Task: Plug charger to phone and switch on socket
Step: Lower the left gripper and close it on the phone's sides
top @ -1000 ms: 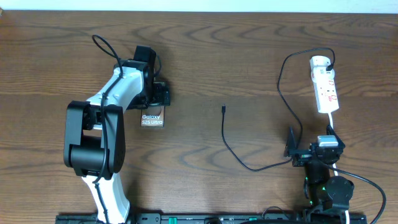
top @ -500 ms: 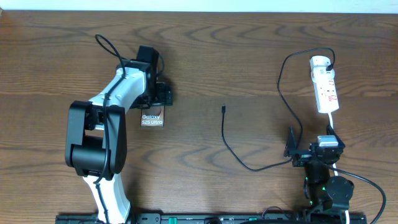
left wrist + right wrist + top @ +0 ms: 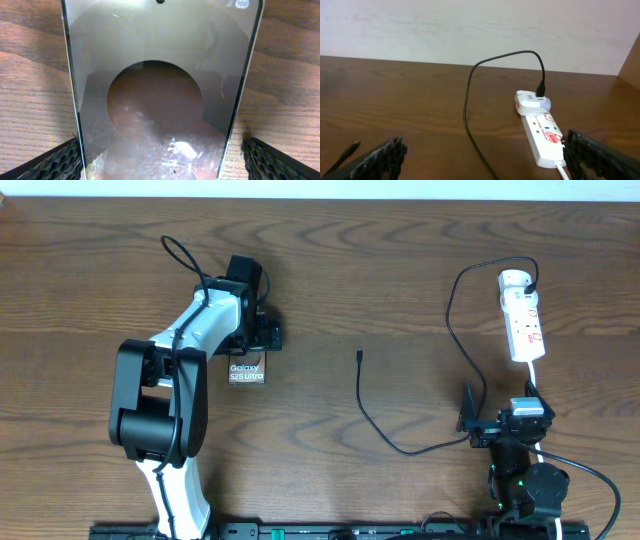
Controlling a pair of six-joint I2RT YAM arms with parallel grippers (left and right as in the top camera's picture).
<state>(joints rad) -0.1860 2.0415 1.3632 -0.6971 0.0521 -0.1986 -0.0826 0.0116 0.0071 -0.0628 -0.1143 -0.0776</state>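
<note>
– On the left half of the desk (image 3: 400,260), where exactly is the phone (image 3: 246,372)?

– It lies flat on the wood, with the white "Galaxy" lettering visible from overhead. The left arm (image 3: 195,330) reaches over it, and only the near part of the phone shows below the arm.

– And the left pincer (image 3: 160,147), does it grip the phone?

– No, its jaws are spread. In the left wrist view the phone fills the space between the two fingers (image 3: 50,162). The left finger is just beside the phone's edge, and the other finger stands a little apart from the opposite edge.

– Where is the charger (image 3: 360,385)?

– In the middle of the desk, well apart from the phone. Its connector tip (image 3: 359,356) lies free on the wood. The thin cable runs toward the front, bends right, then climbs in a loop to the socket (image 3: 523,320).

– Is it connected there?

– Yes, a black plug (image 3: 541,90) sits in the rounded far end of the white strip, at the right far side of the desk.

– The right pincer (image 3: 484,142)?

– It is wide open with nothing between its fingers, at the front right, near the socket but not touching it.
</note>
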